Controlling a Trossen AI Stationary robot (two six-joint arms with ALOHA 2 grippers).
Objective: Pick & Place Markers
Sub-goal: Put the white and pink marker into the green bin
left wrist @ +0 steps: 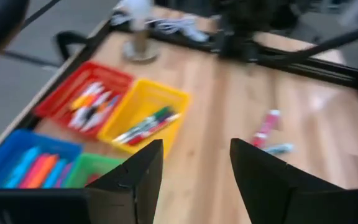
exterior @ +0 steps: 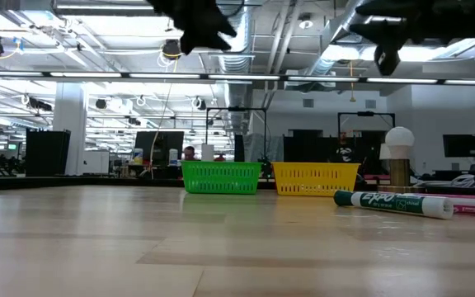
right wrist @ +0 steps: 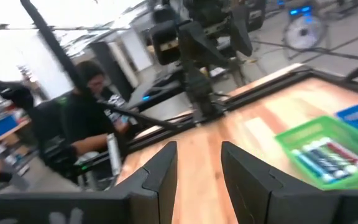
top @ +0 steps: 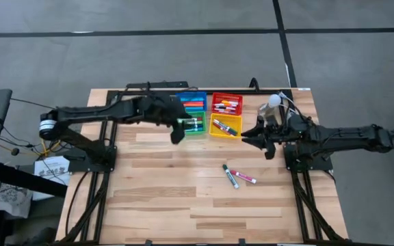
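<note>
In the high view the left gripper (top: 177,134) hangs at the left edge of the green bin (top: 195,124) near the centre of the frame, its fingers (left wrist: 135,180) apart with nothing between them. The right gripper (top: 246,136) sits just right of the yellow bin (top: 226,127), fingers (right wrist: 160,171) apart and empty. Most markers (top: 226,126) lie in the bins; two markers (top: 238,176) lie on the table (top: 183,205), lower right of centre.

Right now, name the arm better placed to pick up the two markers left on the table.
The right gripper, probably: it hangs open just behind the two loose markers, empty. The left gripper is over the green bin, farther away.
</note>
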